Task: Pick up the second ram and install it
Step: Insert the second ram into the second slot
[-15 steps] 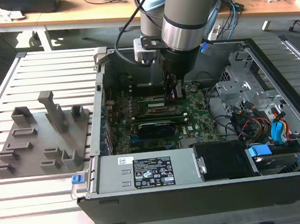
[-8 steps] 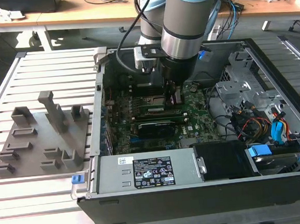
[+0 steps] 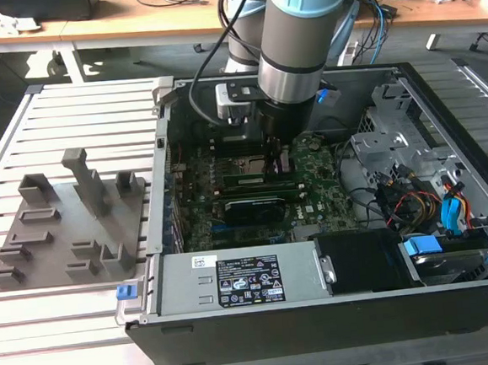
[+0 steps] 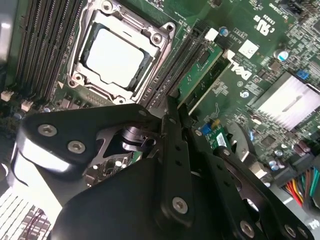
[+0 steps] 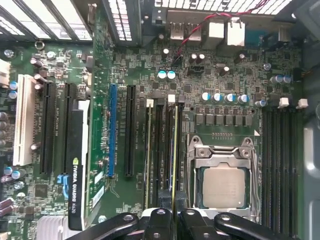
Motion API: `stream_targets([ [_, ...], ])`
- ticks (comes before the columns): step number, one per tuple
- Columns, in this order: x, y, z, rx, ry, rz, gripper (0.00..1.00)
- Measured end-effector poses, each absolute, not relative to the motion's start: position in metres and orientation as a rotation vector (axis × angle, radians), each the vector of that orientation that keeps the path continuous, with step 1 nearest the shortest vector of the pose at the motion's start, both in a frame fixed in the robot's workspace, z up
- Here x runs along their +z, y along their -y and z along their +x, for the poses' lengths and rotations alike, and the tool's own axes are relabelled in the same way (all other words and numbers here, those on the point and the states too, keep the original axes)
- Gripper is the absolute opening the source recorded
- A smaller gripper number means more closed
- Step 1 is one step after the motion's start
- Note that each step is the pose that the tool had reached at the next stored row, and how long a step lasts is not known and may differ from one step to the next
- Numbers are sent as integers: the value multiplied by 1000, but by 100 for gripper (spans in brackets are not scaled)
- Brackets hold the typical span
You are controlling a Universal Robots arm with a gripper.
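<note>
One second ram (image 5: 173, 145): likely light, stiff, fragile, standing on edge beside the CPU socket (image 5: 223, 186). Your gripper (image 5: 173, 206) is clamped across its thin top edge, probably the safest hold.

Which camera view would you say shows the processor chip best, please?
The second wrist view: the processor chip appears close, whole and unobstructed. The first wrist view also shows the chip whole, but smaller, next to the gripper. In the exterior view it is far off and small beside the arm.
</note>
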State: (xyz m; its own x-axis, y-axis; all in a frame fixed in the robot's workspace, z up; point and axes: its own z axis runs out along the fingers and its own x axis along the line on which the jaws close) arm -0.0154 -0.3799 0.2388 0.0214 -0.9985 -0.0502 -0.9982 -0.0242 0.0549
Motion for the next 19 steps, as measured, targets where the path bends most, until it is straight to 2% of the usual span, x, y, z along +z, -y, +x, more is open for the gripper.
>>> stream_targets([
  [19, 228, 379, -21, -118, 2172, 2261, 14],
])
